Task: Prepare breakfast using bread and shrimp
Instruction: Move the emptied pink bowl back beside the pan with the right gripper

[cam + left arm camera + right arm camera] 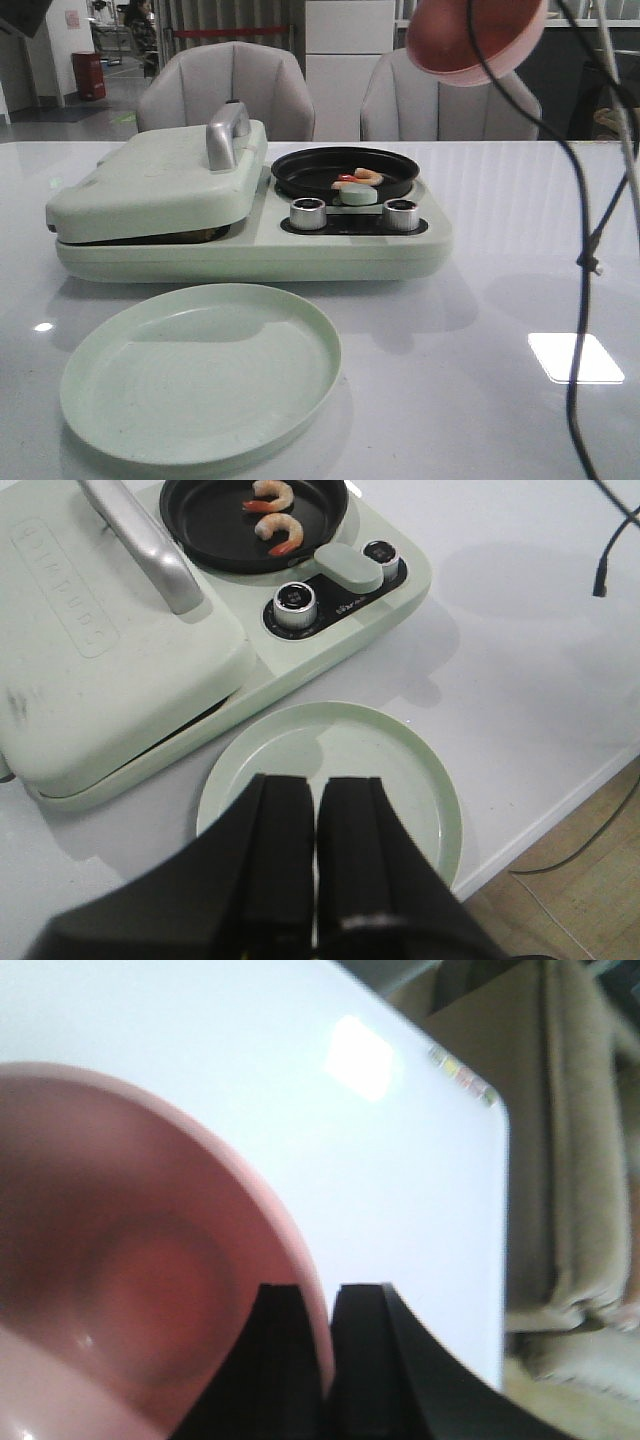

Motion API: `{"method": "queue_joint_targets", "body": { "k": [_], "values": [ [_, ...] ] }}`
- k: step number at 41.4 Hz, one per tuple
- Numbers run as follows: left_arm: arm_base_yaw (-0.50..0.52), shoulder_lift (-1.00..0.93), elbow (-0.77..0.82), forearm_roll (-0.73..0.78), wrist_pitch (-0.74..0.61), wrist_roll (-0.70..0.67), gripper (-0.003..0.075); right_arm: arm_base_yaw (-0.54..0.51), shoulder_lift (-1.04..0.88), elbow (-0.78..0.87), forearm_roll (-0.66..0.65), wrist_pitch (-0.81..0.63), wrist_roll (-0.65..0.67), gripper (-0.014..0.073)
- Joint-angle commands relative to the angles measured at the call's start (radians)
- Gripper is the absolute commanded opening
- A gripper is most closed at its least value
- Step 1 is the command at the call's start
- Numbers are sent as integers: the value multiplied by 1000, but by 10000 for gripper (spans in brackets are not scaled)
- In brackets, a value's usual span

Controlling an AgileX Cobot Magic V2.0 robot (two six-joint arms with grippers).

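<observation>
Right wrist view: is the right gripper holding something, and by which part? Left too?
The right gripper pinches a pink bowl by its rim. The left gripper is shut on nothing.

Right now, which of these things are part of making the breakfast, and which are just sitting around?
For the job:
shrimp in the black pan
closed sandwich press
green plate
pink bowl, gripped by the right end effector

Just around:
chairs
dangling cable

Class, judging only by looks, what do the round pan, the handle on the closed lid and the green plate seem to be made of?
Pan: likely non-stick coated metal, matte black. Handle: probably metal or metallised plastic, brushed silver sheen. Plate: apparently plastic or melamine, pale green, soft satin gloss.
</observation>
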Motion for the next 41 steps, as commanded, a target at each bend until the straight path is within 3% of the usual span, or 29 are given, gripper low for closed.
{"method": "queue_joint_targets", "body": {
  "k": [1, 7, 13, 25, 41],
  "values": [
    [-5, -6, -29, 6, -69, -8, 144, -92, -105, -31, 188, 0, -68, 19],
    [-5, -6, -29, 6, -69, -8, 144, -240, -155, 21, 500, -2, -143, 19],
    [-5, -6, -29, 8, -69, -8, 144, -339, -187, 107, 651, -7, -205, 19],
    [-5, -6, -29, 8, -69, -8, 144, -450, -242, 385, 716, -126, -238, 19],
    [-5, -6, -29, 8, -69, -8, 144, -470, -238, 711, 812, -389, -267, 19]
  ]
}}
